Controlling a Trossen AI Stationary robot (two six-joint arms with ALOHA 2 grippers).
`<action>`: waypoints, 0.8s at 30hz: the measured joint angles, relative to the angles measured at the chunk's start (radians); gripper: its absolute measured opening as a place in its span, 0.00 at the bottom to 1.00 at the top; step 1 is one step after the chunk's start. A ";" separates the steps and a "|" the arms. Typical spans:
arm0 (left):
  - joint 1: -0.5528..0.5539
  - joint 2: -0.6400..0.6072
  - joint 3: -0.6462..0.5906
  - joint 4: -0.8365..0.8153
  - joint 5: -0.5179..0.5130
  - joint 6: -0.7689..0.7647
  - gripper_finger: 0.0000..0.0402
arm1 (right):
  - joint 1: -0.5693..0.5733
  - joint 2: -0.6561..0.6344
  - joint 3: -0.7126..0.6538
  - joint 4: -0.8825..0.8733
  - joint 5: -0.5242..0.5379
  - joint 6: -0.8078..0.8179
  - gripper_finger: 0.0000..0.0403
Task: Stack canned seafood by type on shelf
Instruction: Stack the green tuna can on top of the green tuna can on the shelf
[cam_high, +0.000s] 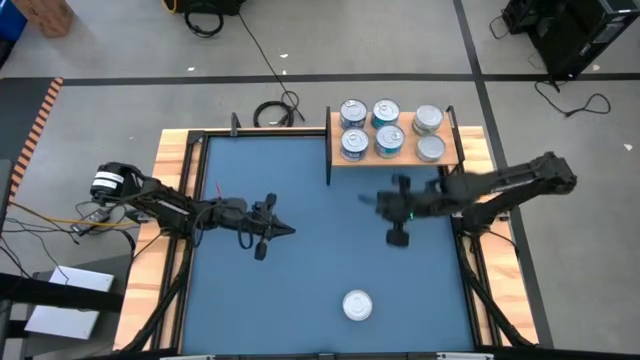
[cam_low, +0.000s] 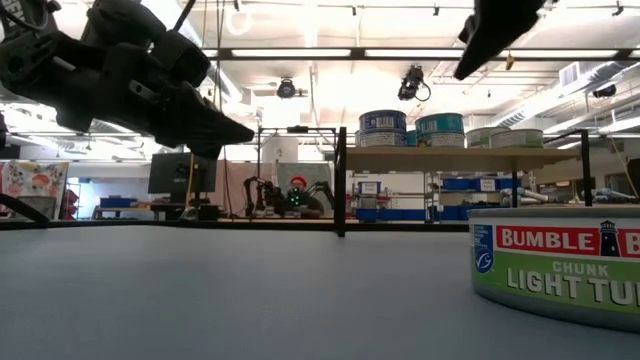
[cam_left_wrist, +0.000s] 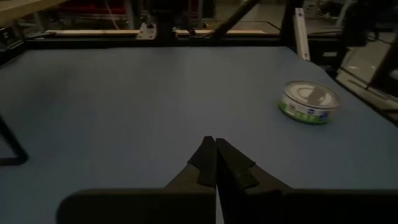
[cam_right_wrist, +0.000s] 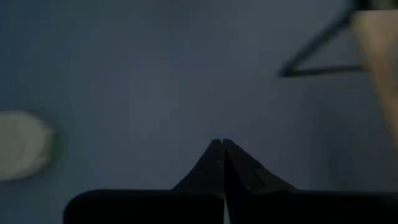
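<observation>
The shelf (cam_high: 395, 150), a light wooden board with black posts, stands at the mat's far edge and bears several tins (cam_high: 386, 112) with silver tops. In the low view they are teal-labelled tins (cam_low: 383, 124) beside lower grey tins (cam_low: 515, 137). One green-labelled tin (cam_high: 357, 305) (cam_left_wrist: 309, 102) (cam_low: 560, 265) rests flat on the blue mat near its front edge. My left gripper (cam_high: 285, 231) (cam_left_wrist: 216, 142) hovers shut over the mat's left middle. My right gripper (cam_high: 365, 199) (cam_right_wrist: 222, 143) hangs shut above the mat, below the shelf. The lone tin (cam_right_wrist: 22, 146) shows blurred in the right wrist view.
The blue mat (cam_high: 300, 290) is framed by narrow wooden strips (cam_high: 170, 160) and black rails. A black shelf post (cam_high: 329, 150) stands at the shelf's left end. Cables lie on the floor beyond the far edge (cam_high: 275, 112). Open mat lies between both grippers and the lone tin.
</observation>
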 joint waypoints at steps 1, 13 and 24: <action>-0.008 0.000 0.000 0.000 0.000 0.010 0.00 | 0.037 0.007 -0.015 0.028 -0.003 0.022 0.01; -0.112 0.000 0.071 -0.005 -0.019 0.077 0.00 | 0.296 0.213 -0.139 0.524 -0.147 0.090 0.01; -0.138 0.000 0.085 -0.021 -0.073 0.100 0.00 | 0.323 0.444 -0.139 0.666 -0.260 0.090 0.01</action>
